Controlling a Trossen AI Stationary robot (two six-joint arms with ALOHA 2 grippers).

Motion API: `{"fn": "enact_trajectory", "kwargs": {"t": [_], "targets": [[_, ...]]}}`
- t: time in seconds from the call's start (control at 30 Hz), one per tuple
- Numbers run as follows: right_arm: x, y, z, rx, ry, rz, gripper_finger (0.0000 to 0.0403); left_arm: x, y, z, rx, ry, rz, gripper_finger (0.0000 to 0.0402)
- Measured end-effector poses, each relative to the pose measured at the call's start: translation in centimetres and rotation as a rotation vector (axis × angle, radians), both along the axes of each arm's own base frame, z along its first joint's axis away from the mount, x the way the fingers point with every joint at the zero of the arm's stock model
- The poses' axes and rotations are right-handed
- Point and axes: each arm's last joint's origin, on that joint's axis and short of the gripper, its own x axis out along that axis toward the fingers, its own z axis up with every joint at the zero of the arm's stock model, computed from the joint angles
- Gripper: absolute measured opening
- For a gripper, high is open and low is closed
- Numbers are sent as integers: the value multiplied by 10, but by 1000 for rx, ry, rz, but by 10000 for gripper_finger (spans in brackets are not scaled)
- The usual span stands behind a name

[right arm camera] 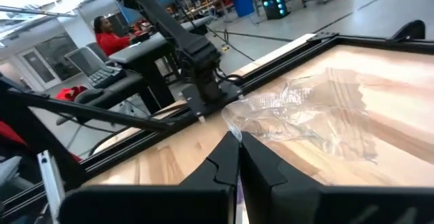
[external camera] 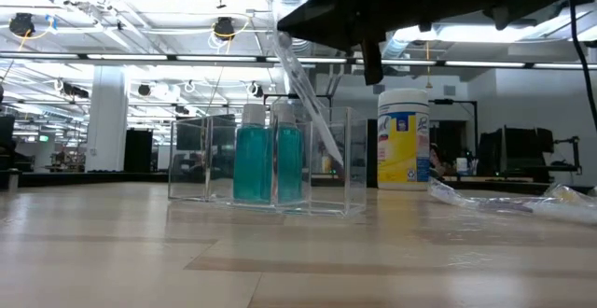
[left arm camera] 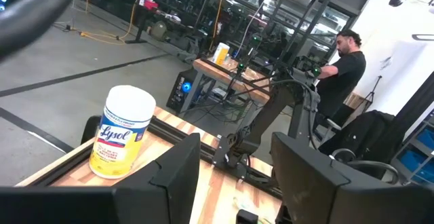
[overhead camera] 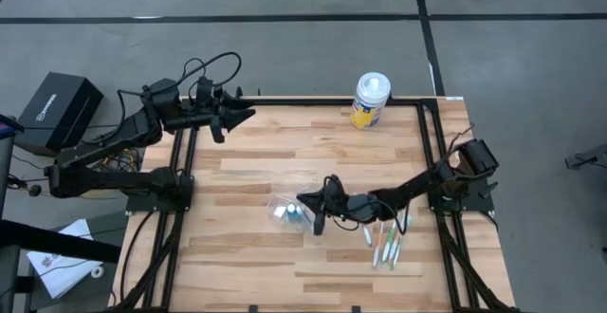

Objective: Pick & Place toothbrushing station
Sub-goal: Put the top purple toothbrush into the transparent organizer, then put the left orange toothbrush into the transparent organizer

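Right gripper (overhead camera: 320,220) pinched on a slim pale toothbrush (external camera: 308,103), over the clear compartmented holder (external camera: 270,163) mid-table — best lowered slowly, dead vertical; left gripper (overhead camera: 220,119) parked open at the far edge.

My wooden tabletop (overhead camera: 247,175) carries a wipes canister (overhead camera: 370,100) at its far edge, a clear organizer (overhead camera: 289,213) mid-table, toothbrushes (overhead camera: 387,244) toward the near-right corner.

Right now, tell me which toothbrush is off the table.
The pale toothbrush, held slanted in the right gripper by the clear holder. The other toothbrushes lie flat on the table.
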Motion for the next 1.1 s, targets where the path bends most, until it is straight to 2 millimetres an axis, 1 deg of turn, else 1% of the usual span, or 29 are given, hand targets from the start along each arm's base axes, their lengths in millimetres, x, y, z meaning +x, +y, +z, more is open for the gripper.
{"fn": "enact_trajectory", "kwargs": {"t": [0.1, 0.17, 0.27, 0.4, 0.5, 0.6, 0.73, 0.83, 0.93, 1.0, 1.07, 1.1], "targets": [[0, 0, 0, 31, -9, 11, 15, 0, 0, 0, 0, 0, 0, 176], [0, 1, 0, 67, -16, 24, 35, 0, 0, 0, -2, 0, 0, 176], [0, 1, 0, 109, -24, 43, 77, 0, 0, 0, -4, -1, 0, 176], [-2, 7, 3, 118, -38, 74, 137, 0, 0, 0, -5, 0, 0, 176], [-7, 10, 18, 128, -86, 94, 173, 0, 0, 0, -5, 0, 0, 176], [-18, 13, 47, 105, -160, 118, 197, 0, 0, 0, -9, 0, 0, 176], [-43, 9, 93, 68, -246, 137, 204, 0, 0, 0, -9, 0, 0, 176], [-66, 1, 117, 46, -207, 86, 196, 0, 0, 0, -15, -1, 0, 176], [-91, -8, 126, 102, -110, -15, 179, 0, 0, 0, -31, -4, 0, 176], [-108, -16, 125, 241, -47, -69, 168, 0, 0, 0, -34, -5, 0, 176], [-124, -24, 118, 417, 29, -133, 158, 0, 0, 0, -39, -6, 0, 176], [-130, -27, 113, 470, 79, -153, 155, 0, 0, 0, -47, -7, 0, 176]]}}
